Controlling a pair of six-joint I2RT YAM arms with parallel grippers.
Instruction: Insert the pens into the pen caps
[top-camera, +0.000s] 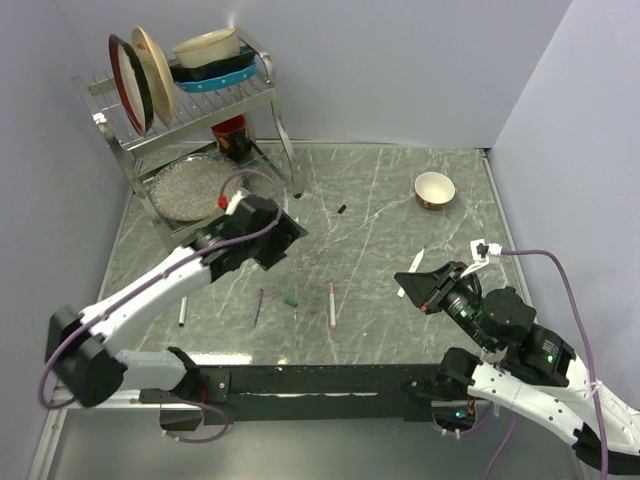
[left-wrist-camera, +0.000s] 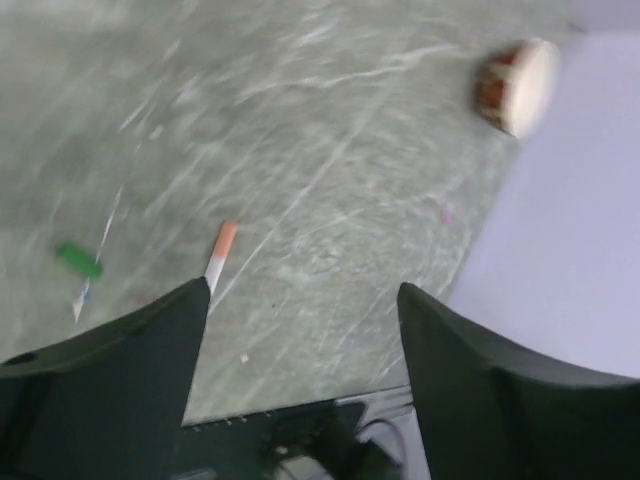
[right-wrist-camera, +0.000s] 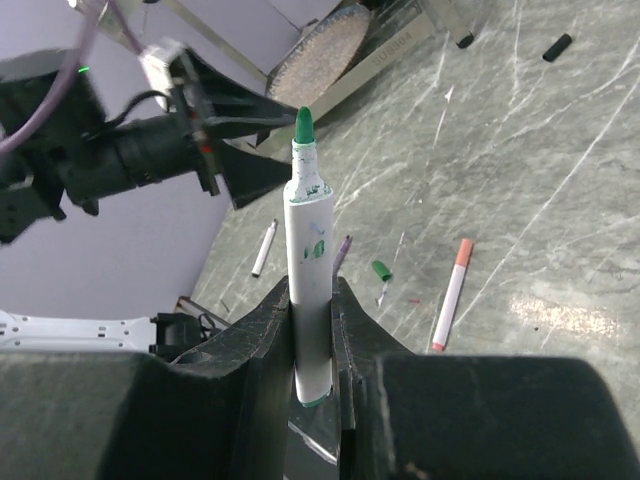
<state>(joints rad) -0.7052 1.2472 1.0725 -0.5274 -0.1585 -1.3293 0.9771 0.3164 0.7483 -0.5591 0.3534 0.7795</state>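
Observation:
My right gripper (right-wrist-camera: 313, 295) is shut on an uncapped white pen (right-wrist-camera: 306, 270) with a green tip, held upright above the table; both also show in the top view, the gripper (top-camera: 420, 285) and the pen (top-camera: 412, 267). A loose green cap (top-camera: 291, 302) lies on the table, and shows in the right wrist view (right-wrist-camera: 381, 269) and the left wrist view (left-wrist-camera: 78, 261). Beside it lies a pen with a red-orange cap (top-camera: 332, 303). A small black cap (top-camera: 342, 209) lies further back. My left gripper (top-camera: 287, 237) is open and empty above the table, its jaws wide apart (left-wrist-camera: 305, 300).
A purple pen (top-camera: 258, 306) and a white pen (top-camera: 183, 312) lie front left. A small bowl (top-camera: 434, 189) stands at the back right. A metal dish rack (top-camera: 190, 110) with plates stands at the back left. Walls close in on three sides.

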